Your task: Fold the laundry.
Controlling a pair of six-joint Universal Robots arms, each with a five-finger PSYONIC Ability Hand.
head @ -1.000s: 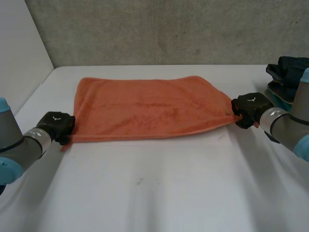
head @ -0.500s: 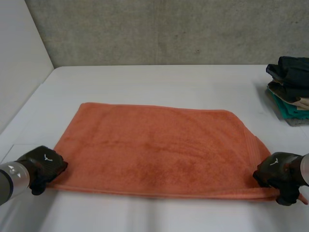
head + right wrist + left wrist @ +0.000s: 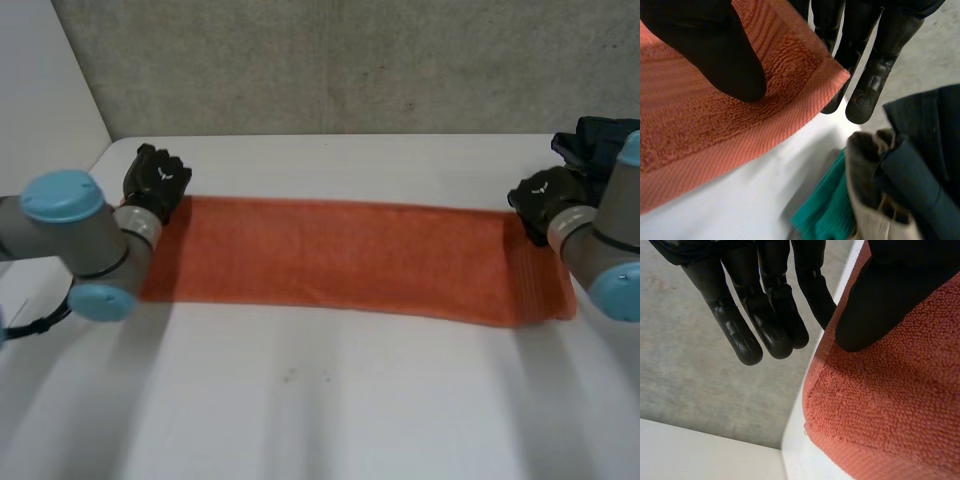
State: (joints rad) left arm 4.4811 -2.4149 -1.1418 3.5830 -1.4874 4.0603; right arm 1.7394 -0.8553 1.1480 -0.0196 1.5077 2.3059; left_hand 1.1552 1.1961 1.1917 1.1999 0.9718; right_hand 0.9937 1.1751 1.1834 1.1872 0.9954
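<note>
An orange towel (image 3: 340,260) lies on the white table (image 3: 330,400) as a long narrow band, doubled over. My left hand (image 3: 155,180) is at its far left corner. In the left wrist view the thumb (image 3: 880,305) lies on top of the towel (image 3: 890,405) and the straight fingers (image 3: 765,315) reach past its edge. My right hand (image 3: 540,200) is at the far right corner. In the right wrist view its thumb (image 3: 705,45) rests on the towel (image 3: 715,125) and the fingers (image 3: 875,65) come out from under the corner.
A stack of folded clothes (image 3: 600,150) in dark blue, beige and teal stands at the table's right edge, just beyond my right hand; in the right wrist view the stack (image 3: 900,175) is close to the fingertips. A grey wall runs behind the table.
Both hands have carried the towel's near edge from the front of the table over to the far edge. The towel went from spread flat to a doubled narrow band.
</note>
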